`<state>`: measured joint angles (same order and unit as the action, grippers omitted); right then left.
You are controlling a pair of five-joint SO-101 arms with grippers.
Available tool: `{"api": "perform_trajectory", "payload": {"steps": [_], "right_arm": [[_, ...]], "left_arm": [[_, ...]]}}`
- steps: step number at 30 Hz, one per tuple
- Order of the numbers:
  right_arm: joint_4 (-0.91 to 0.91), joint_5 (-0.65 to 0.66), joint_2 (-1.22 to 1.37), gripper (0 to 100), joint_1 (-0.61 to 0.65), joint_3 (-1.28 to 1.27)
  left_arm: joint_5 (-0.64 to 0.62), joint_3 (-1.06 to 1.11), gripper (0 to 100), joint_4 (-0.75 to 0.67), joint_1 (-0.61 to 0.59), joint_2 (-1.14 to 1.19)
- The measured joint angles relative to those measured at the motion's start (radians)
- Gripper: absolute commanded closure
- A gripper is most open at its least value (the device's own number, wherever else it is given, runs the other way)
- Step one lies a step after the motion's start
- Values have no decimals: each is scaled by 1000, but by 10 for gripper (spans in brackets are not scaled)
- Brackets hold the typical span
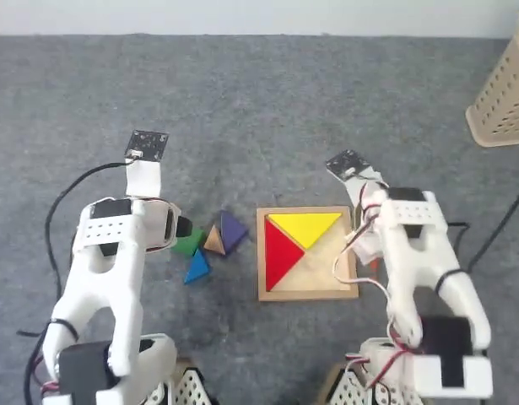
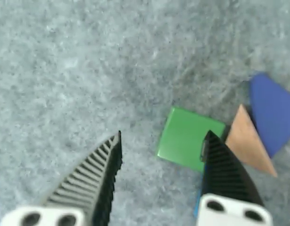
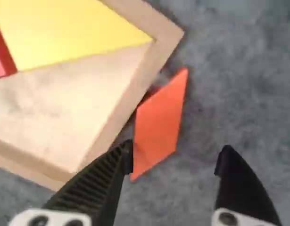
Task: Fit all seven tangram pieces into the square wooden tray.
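- my left gripper: jaws wide open, nothing held, hanging over green square on the carpet; tan triangle + purple piece just beside it
- my right gripper: open too, empty, above orange parallelogram, which lies right against the tray rim, outside
- inside tray: yellow triangle + red triangle, edges touching

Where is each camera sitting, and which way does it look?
High view: fixed above the table, looking down on the tray, loose pieces, both arms.
Left wrist view: on the left wrist, looking down past the open left gripper at the green square.
Right wrist view: on the right wrist, looking down past the open right gripper at the orange piece beside the tray.
Shared: high and right wrist views show the yellow triangle; high and left, the green square.
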<state>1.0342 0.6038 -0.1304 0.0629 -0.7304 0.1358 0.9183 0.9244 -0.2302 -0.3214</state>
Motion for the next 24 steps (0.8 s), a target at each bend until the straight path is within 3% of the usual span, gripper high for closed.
{"api": "perform_trajectory", "payload": {"steps": [6, 13, 24], "right_arm": [[0, 2, 135, 716, -5, 80], [-18, -77, 247, 925, -15, 170], [31, -241, 259, 993, -107, 238]], "left_arm": [[0, 0, 740, 0, 0, 0], [0, 0, 740, 0, 0, 0], [0, 0, 740, 0, 0, 0]]}}
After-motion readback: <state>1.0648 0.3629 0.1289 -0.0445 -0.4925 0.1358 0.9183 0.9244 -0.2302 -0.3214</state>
